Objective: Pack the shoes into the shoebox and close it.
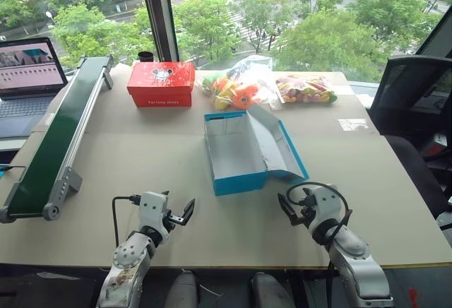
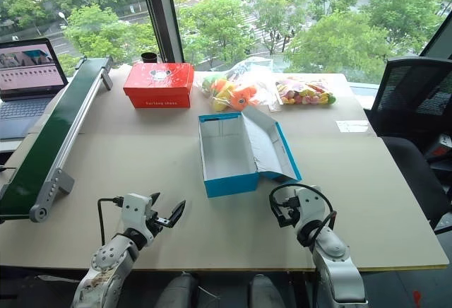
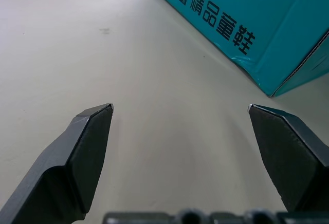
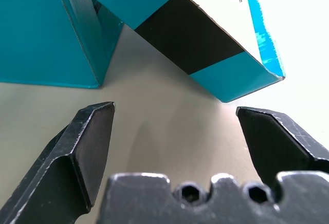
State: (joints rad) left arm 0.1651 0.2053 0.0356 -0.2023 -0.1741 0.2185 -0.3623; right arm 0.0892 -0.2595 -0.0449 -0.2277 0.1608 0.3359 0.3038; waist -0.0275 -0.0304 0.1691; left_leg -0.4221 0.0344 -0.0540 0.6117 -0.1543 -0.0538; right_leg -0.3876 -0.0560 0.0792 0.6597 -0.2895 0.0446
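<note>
Bright, even daylight from the big window at the far side. Bench evenly lit, no glare, only soft shadows. The open blue box casts a faint shadow on its near side. Head views sharp, slight bending at the edges. Wrist views: near pincer fingers slightly soft, dark shade under the box lid.

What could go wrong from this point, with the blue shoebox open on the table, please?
The shoebox is empty and its lid leans open toward the right tool, which could snag or flatten it when reaching. The red box behind could be mistaken for the target. Both tools, including the left tool, are open and empty.
</note>
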